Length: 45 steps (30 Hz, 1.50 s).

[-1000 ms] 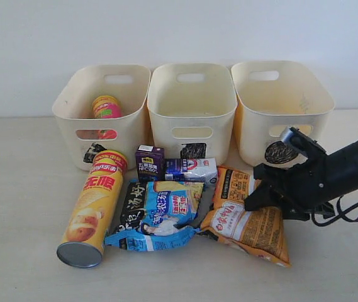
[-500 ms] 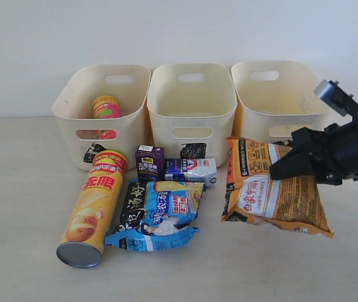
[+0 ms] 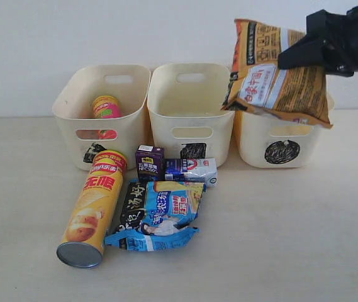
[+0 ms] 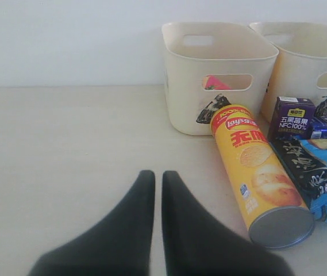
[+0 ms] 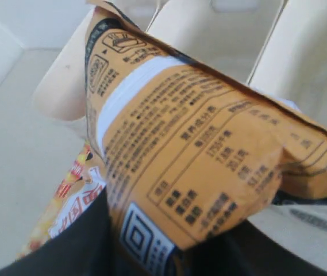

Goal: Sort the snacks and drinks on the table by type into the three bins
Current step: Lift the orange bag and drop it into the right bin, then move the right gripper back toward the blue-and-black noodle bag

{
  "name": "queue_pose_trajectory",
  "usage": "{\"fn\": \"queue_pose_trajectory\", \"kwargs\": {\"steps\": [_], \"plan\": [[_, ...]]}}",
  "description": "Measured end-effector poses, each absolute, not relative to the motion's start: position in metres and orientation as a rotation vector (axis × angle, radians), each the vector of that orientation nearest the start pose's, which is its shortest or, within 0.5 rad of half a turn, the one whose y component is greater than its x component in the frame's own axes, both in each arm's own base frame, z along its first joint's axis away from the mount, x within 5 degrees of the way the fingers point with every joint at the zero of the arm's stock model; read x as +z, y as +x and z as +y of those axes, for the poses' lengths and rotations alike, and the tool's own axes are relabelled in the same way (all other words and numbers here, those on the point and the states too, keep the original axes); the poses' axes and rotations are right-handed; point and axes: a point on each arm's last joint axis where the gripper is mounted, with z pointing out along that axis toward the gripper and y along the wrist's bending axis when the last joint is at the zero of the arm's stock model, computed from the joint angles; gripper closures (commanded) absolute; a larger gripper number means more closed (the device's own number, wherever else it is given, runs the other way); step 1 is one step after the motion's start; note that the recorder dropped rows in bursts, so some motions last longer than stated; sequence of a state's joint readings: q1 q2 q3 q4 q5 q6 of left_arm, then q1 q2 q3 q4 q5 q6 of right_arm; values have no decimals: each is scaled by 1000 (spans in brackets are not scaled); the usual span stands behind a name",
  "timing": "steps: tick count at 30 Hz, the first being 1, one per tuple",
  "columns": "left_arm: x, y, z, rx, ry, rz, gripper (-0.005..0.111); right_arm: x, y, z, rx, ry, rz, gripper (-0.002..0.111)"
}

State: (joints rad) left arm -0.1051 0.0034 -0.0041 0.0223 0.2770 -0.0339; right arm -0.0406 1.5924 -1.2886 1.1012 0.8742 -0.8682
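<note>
Exterior view | right gripper [image 3: 285, 61] holds orange bag [image 3: 273, 78] | black bag [image 3: 132, 204] mostly covered

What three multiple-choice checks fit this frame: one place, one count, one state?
1. Where is the pink chip tube? A) left bin B) middle bin C) right bin
2. How many drink cartons are on the table? A) one B) two C) three
3. The orange bag is: A) flat on the table B) held aloft by the right gripper C) in the left bin

Answers: A, it stands inside the left bin; B, a purple carton and a blue-and-white carton sit before the bins; B, the right gripper pinches it, clear of the table.
</note>
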Motion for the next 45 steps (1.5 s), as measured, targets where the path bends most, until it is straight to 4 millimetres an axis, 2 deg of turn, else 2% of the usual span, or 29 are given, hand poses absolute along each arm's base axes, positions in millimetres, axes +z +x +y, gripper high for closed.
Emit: {"fn": "queue_pose_trajectory", "kwargs": {"steps": [3,6,10,19,21,24,28,32,34,38,40,42,43,44,45], "plan": [[189,55,-5,-80,77,1759,103,334,363,42,754,-234,2114,108],[189,55,-5,-80,77,1759,103,329,381,33,653,-142,2078,108],[189,55,-5,-80,77,1759,103,317,408,23,547,-42,2048,108],[189,55,-5,-80,77,1759,103,279,469,16,506,-1,2057,105],[189,55,-5,-80,77,1759,103,272,478,15,506,4,2059,96],[189,55,-5,-80,77,1759,103,263,488,16,518,14,2063,74],[189,55,-5,-80,77,1759,103,251,494,27,532,5,2077,46],[189,55,-5,-80,77,1759,103,252,496,38,525,-12,2067,32],[189,55,-5,-80,77,1759,103,252,496,39,517,-17,2065,33],[189,55,-5,-80,77,1759,103,261,491,37,434,-107,2067,48],[189,55,-5,-80,77,1759,103,275,484,37,406,-164,2078,64],[189,55,-5,-80,77,1759,103,286,475,38,395,-215,2100,87],[189,55,-5,-80,77,1759,103,294,469,38,393,-239,2115,103],[189,55,-5,-80,77,1759,103,303,461,39,394,-274,2145,108],[189,55,-5,-80,77,1759,103,306,457,40,395,-296,2159,108]]}}
